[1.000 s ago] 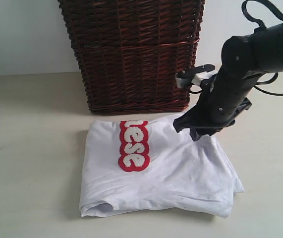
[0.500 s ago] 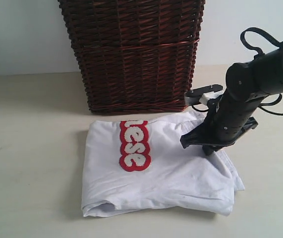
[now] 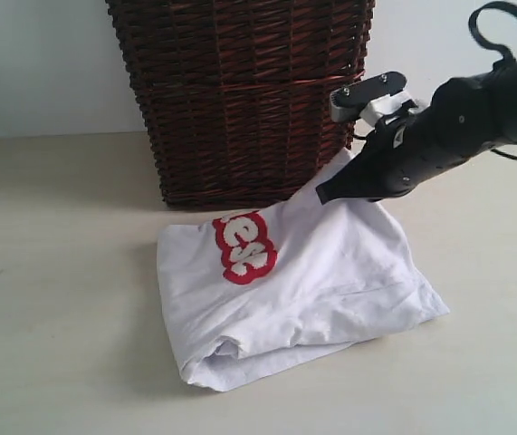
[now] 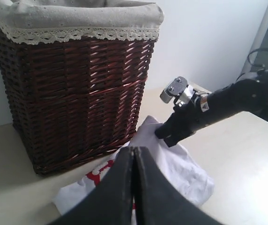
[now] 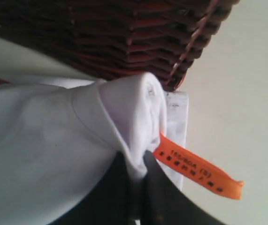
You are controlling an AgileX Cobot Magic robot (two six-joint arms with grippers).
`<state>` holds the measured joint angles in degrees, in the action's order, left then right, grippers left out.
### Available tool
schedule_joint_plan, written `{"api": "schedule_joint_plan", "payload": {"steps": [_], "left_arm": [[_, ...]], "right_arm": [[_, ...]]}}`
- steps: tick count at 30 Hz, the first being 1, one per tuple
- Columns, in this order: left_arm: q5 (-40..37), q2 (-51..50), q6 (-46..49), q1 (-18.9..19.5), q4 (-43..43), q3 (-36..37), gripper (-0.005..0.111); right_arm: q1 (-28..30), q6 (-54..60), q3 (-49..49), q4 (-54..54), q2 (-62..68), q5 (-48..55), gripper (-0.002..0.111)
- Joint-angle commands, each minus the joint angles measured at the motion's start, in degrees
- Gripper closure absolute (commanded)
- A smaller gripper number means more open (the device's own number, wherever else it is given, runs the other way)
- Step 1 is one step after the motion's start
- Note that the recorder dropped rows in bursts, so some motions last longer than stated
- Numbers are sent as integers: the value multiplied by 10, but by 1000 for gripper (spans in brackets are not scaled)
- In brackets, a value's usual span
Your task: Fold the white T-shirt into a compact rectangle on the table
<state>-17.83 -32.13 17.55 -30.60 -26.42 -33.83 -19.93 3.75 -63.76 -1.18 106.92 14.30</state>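
Pinching a thick rolled edge of the white T-shirt (image 5: pixel 134 117) in the right gripper (image 5: pixel 131 164), with jaws pressed close on the cloth right beside the orange tag (image 5: pixel 197 171). Gripping only a narrow bite of fabric, by the look of it near the collar, though hard to say for certain from so close.

Hanging raised off the table (image 3: pixel 50 299) at that corner, just in front of the wicker basket (image 3: pixel 249 100). Draped downward from the jaws and away from the basket, with the rest lying crumpled on the table and the red-edged lettering (image 3: pixel 243 247) tilted on the slope. Bunched into a loose roll along the edge farthest from the basket.

Risks from here, as a judgement:
- Slipping out of so small a pinch under the hanging weight.
- Dragging the whole heap across the table instead of turning one layer over, given layers apparently caught up together underneath.
- Brushing the basket wall, very near the raised corner.
- Ending as a lopsided bundle rather than a neat rectangle, with no second grip to hold the far side flat.

Waiting clear of the shirt, the left gripper (image 4: pixel 134 157), with jaws shut tight on nothing.
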Motion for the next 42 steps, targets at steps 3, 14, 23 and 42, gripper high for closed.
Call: {"api": "schedule_joint_plan", "payload": {"steps": [3, 14, 23, 42], "left_arm": [[4, 1, 1, 1, -4, 3, 107], [2, 1, 1, 1, -4, 3, 107], [2, 1, 1, 1, -4, 3, 107], [48, 125, -1, 2, -10, 40, 107]], "right_arm": [[6, -62, -44, -61, 85, 72, 79], [6, -188, -143, -177, 80, 300, 71], [-28, -33, -143, 2, 23, 204, 85], [-48, -37, -111, 29, 39, 137, 108]]}}
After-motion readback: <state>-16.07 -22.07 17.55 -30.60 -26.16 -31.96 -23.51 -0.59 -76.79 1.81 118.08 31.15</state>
